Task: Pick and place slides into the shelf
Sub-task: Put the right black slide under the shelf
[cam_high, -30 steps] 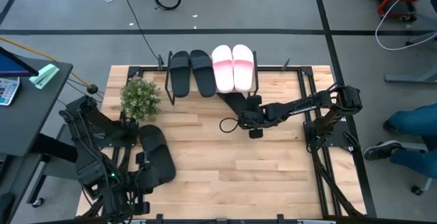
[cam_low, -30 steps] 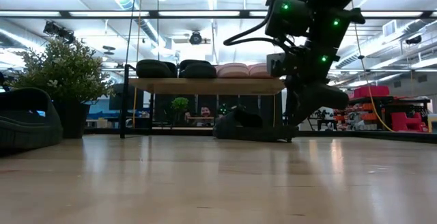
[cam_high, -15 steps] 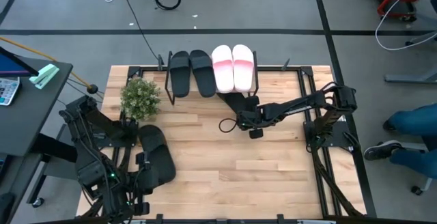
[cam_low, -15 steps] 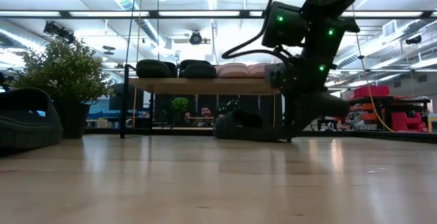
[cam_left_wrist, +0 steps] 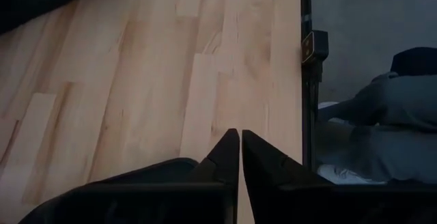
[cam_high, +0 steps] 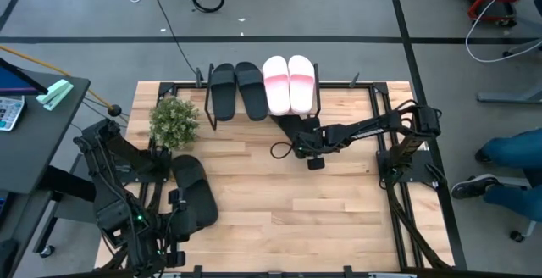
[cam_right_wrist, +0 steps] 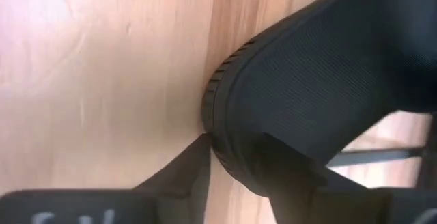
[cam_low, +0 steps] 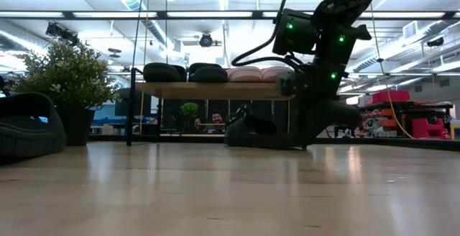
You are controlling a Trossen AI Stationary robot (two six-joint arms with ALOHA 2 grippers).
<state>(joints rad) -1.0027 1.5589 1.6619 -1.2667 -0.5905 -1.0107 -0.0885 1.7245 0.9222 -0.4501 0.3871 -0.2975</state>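
Two black slides (cam_high: pixel 237 90) and two pink-and-white slides (cam_high: pixel 289 83) lie on the shelf's top board (cam_low: pixel 215 90) at the table's far edge. Another black slide (cam_high: pixel 290 129) rests sole-down on the table just in front of the shelf. My right gripper (cam_high: pixel 305 145) is down at its near end and shut on it. One more black slide lies at the near left. My left gripper (cam_left_wrist: pixel 240 134) hangs above the table there, shut and holding nothing. My right gripper has the rounded end of the black slide's sole (cam_right_wrist: pixel 222 115), the end away from the shelf, between its two fingers. One finger (cam_right_wrist: pixel 183 176) meets the ribbed side wall at table level and the other (cam_right_wrist: pixel 293 161) lies on the footbed. The fingers slant down from the table's right. The slide lies flat on the table.
A potted plant (cam_high: pixel 174 121) stands left of the shelf. The shelf's thin black legs (cam_low: pixel 132 117) leave a low gap under the board. Bare wood spreads over the table's middle and near right. A seated person's legs (cam_high: pixel 508 155) show beyond the right edge.
My right gripper has moved a little toward the table's left edge and down, onto the end of the black slide in front of the shelf. The slide has stayed where it was.
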